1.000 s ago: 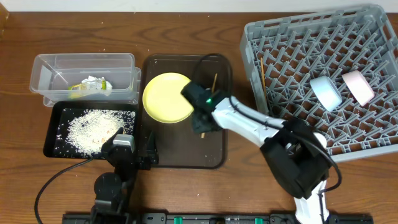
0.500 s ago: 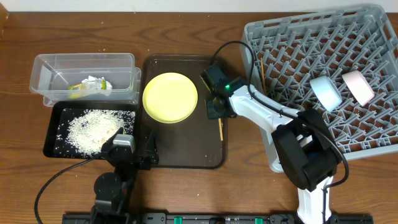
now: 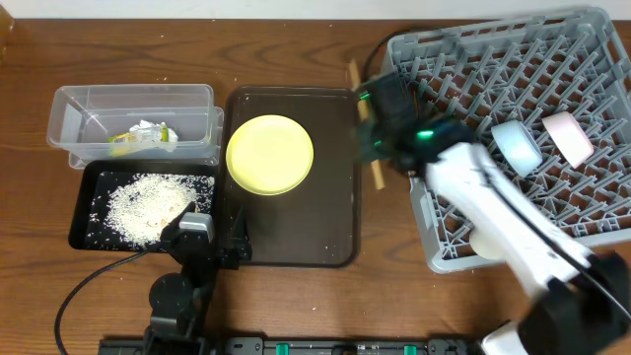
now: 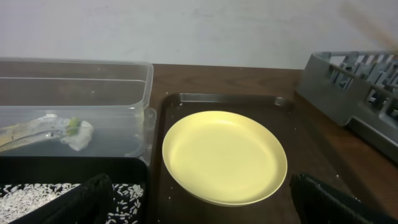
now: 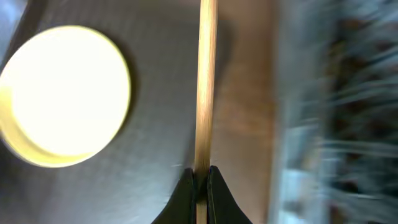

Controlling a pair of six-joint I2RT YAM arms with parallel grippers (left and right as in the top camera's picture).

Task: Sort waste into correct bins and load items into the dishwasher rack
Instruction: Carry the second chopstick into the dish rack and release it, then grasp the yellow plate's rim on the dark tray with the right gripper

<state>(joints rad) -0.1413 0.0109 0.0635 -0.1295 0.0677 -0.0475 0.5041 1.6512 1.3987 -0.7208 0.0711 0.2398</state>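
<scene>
My right gripper (image 3: 373,138) (image 5: 199,182) is shut on a wooden chopstick (image 3: 364,124) (image 5: 206,81) and holds it in the air between the brown serving tray and the grey dishwasher rack (image 3: 592,222). The yellow plate (image 3: 269,155) (image 4: 224,155) (image 5: 62,93) lies on the serving tray. The light blue bowl (image 3: 517,146) and white-pinkish bowl (image 3: 567,136) sit in the rack, where a second chopstick (image 3: 418,105) also stands. Rice grains (image 3: 148,205) fill the black tray (image 3: 84,235). The green-and-white wrapper (image 3: 143,135) (image 4: 62,129) lies in the clear tub (image 3: 69,108). My left gripper (image 4: 205,205) is open and empty, raised before the plate.
The dark brown serving tray (image 3: 296,232) (image 4: 305,134) lies mid-table between the bins and the rack. The right arm (image 3: 493,212) reaches across the rack's left side. The left arm's base (image 3: 192,247) sits at the front by the black tray.
My right gripper has lifted the chopstick off the serving tray and carried it right and back toward the rack's left edge. The left arm has not moved.
</scene>
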